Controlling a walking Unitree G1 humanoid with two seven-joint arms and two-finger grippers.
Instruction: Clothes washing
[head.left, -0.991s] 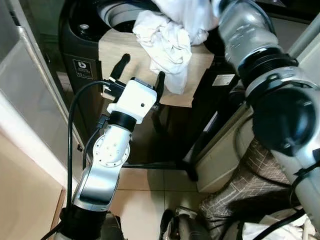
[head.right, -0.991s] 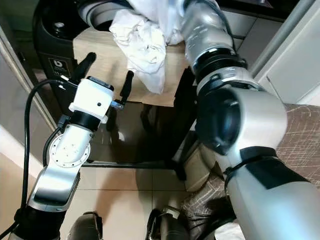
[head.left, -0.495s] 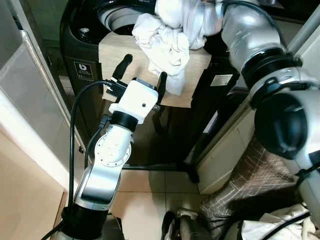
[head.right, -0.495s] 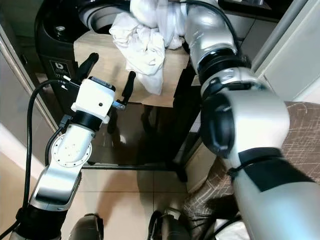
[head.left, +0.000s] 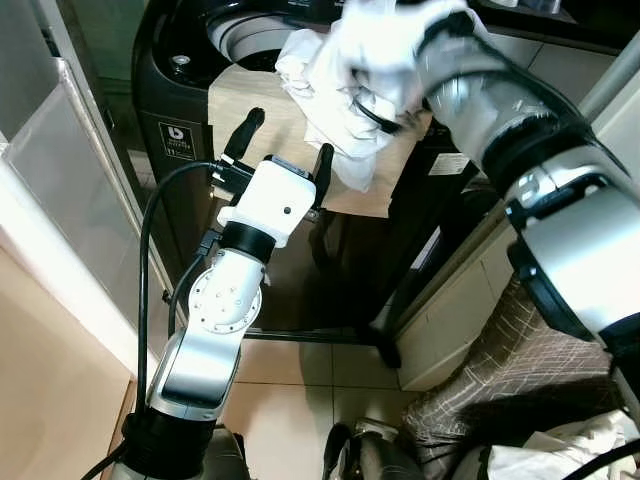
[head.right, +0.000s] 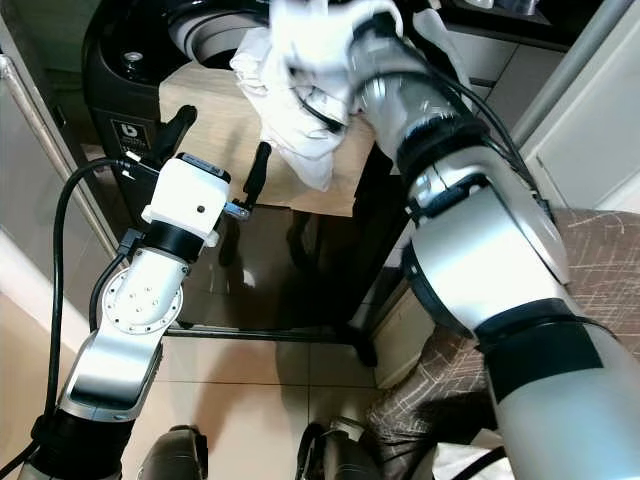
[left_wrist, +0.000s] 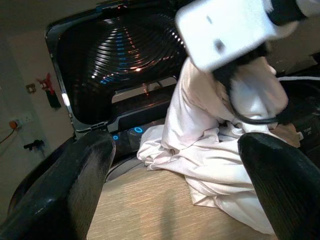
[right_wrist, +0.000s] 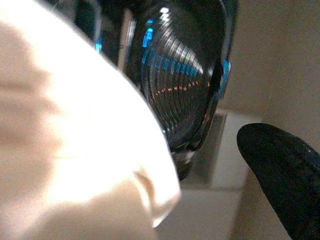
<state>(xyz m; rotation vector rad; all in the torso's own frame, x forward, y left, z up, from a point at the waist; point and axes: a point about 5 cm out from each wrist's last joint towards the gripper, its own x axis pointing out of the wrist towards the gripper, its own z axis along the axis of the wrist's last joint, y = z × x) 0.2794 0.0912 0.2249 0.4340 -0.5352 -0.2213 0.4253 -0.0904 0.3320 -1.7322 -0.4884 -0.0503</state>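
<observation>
Dealing with a limp, light white garment (head.left: 340, 110) slumping over the washer (head.left: 180, 100) edge, best pinched at a bunched fold; left gripper (head.left: 285, 165) spreading wide, right gripper (head.right: 330, 60) grip impossible to tell.

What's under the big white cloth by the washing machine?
The white cloth lies on a tan board across the front of the black washing machine, partly over its open drum. Whatever is in the drum beneath the cloth is covered.

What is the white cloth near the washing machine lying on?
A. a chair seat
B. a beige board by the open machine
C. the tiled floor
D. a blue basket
B: the white cloth is heaped on the beige board beside the washing machine, its lower end lying short of the front edge.
</observation>
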